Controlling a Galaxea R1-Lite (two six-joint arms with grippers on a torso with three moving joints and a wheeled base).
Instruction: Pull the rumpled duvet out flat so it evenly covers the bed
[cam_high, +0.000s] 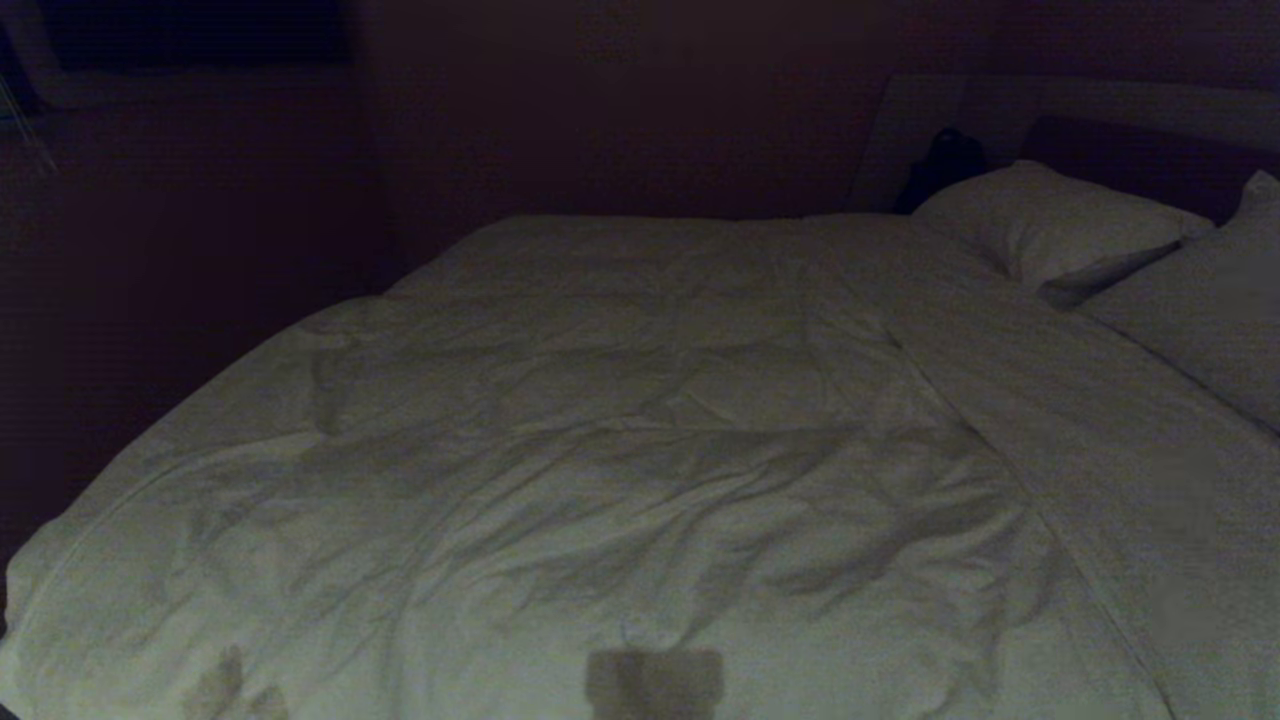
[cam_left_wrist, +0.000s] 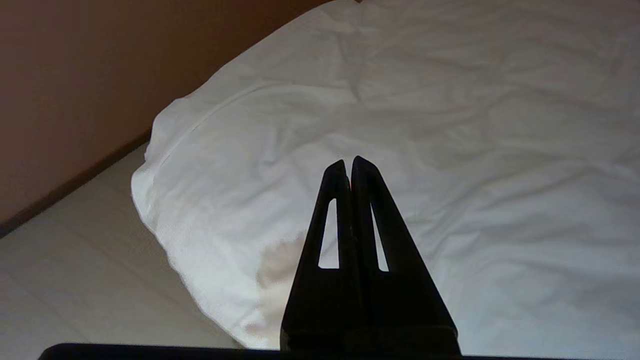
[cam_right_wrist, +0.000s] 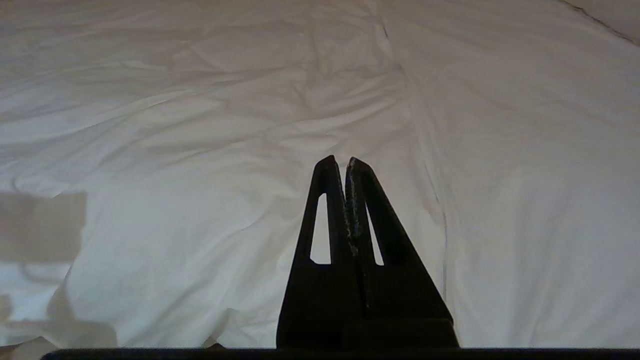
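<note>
The white duvet lies spread and creased over most of the bed. A flatter strip of the bed shows bare along the duvet's right edge, toward the pillows. Neither gripper appears in the head view. In the left wrist view my left gripper is shut and empty. It hangs above the duvet near its rounded corner, not touching it. My right gripper is also shut and holds nothing. It hovers over the duvet, close to the edge where the duvet meets the bare bed.
Two white pillows lie at the far right before the headboard. A dark object stands beside them. Pale floor and a brown wall border the duvet's left corner.
</note>
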